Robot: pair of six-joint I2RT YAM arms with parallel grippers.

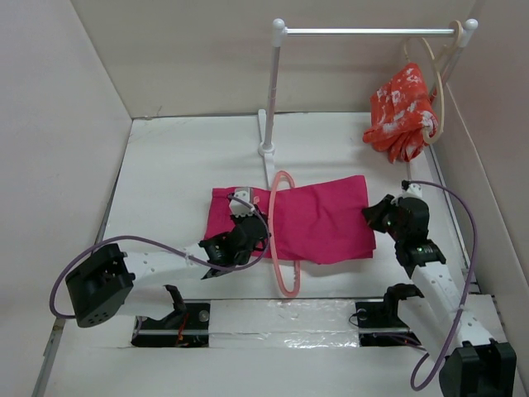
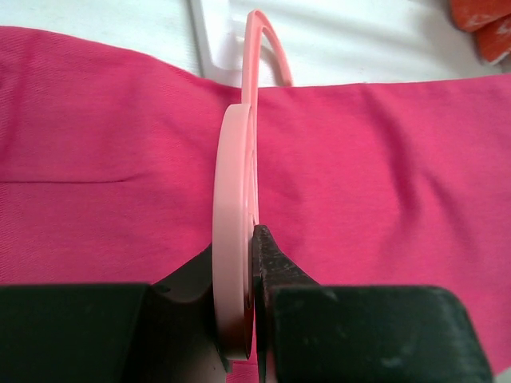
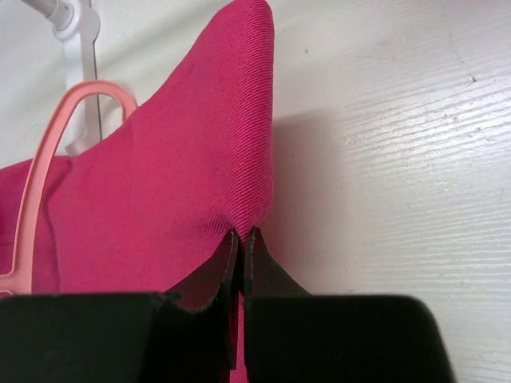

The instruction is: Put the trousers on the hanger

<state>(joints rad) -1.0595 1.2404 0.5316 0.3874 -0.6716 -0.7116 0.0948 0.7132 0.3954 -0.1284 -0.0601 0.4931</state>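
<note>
The magenta trousers [image 1: 322, 219] lie folded flat in the middle of the table. The thin light-pink hanger [image 1: 283, 240] stands on edge across them, a rounded end toward the rack. My left gripper [image 1: 248, 236] is shut on the hanger's hook; the left wrist view shows the hanger [image 2: 235, 199] pinched between the black fingers [image 2: 279, 271] above the trousers [image 2: 383, 175]. My right gripper [image 1: 376, 217] is shut on the trousers' right edge. In the right wrist view the cloth [image 3: 176, 175] rises up into the closed fingertips [image 3: 242, 235], with the hanger [image 3: 36, 183] at left.
A white clothes rack [image 1: 277, 91] stands behind the trousers, its foot [image 1: 266, 149] close to the hanger's far end. A beige hanger with a red-orange patterned garment [image 1: 405, 112] hangs from the rail at the right. White walls enclose the table on three sides.
</note>
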